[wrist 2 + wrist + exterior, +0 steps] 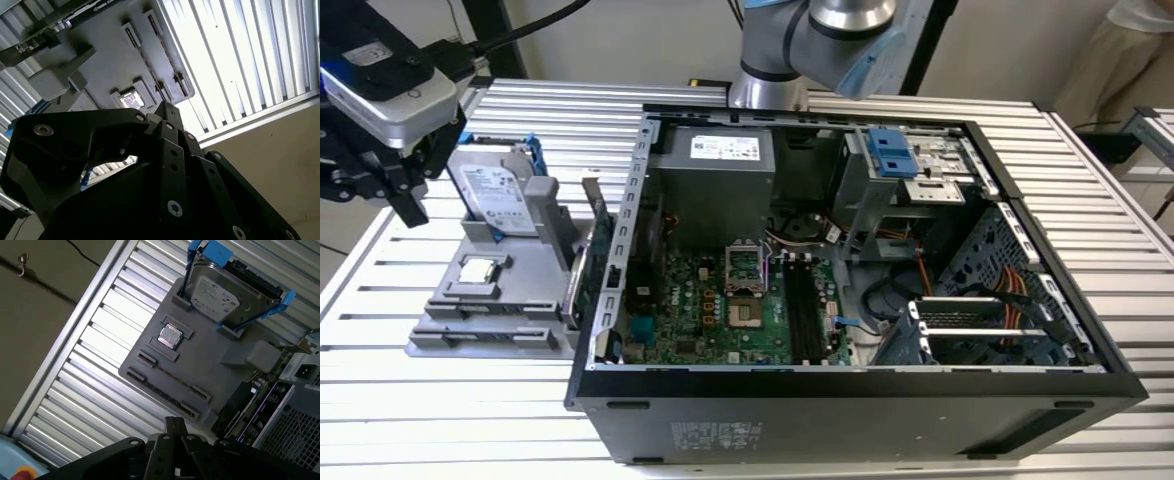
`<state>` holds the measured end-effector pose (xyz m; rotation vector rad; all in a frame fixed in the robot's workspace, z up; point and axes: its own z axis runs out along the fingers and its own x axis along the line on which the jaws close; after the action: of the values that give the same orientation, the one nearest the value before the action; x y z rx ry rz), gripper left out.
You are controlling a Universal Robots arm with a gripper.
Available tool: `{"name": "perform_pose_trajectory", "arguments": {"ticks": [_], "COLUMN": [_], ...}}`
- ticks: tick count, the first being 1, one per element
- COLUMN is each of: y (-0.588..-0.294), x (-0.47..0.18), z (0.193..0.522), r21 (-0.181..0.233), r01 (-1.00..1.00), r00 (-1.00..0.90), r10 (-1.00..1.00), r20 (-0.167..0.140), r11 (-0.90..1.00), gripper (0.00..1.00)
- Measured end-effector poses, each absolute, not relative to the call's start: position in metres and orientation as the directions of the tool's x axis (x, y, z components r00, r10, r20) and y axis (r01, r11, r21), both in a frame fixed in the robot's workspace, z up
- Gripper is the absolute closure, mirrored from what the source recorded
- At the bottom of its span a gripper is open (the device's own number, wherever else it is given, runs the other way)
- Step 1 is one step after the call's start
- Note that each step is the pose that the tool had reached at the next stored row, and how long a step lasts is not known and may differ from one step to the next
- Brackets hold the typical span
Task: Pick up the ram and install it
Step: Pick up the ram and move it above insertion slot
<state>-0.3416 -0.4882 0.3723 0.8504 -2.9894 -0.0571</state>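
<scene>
1. At the exterior view's far left, the gripper [384,190] hangs over the edge of the slatted table [560,100], near the hard drive [494,190] and apart from it. The gripper is closed. Both wrist views show its black linkage close up.
2. Just to its right, a grey tray [460,300] lies flat on the table. The hard drive, in a blue bracket, stands tilted at the tray's far end. A small square CPU [480,270] sits in a recess at the middle, and bracketed slots line the near end.
3. I cannot pick out the ram for certain. In the first wrist view, a thin dark strip [172,376] runs between the end brackets of the slot nearest the CPU. Whether that strip is the ram standing on edge, I cannot tell.
4. A dark card [591,265] stands on edge between the tray and the case.
5. The open case [854,400] lies on its side, taking up the middle and the exterior view's right. Inside, a grey power supply [720,170] sits at the far end, with the green motherboard [700,310] nearer. Long dark memory slots [803,310] run along the motherboard's right part.
6. Further right are a blue latch [891,150] and a perforated drive cage [987,330] with orange cables beside it.
</scene>
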Motion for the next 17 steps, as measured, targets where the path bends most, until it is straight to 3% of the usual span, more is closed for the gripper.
{"name": "perform_pose_trajectory", "arguments": {"ticks": [17], "y": [-0.4882], "x": [-0.3416], "z": [0.3723], "r21": [0.044], "r01": [-0.618], "r00": [-0.785], "r10": [-0.619], "r20": [0.022], "r11": [0.785], "gripper": [1.0]}}
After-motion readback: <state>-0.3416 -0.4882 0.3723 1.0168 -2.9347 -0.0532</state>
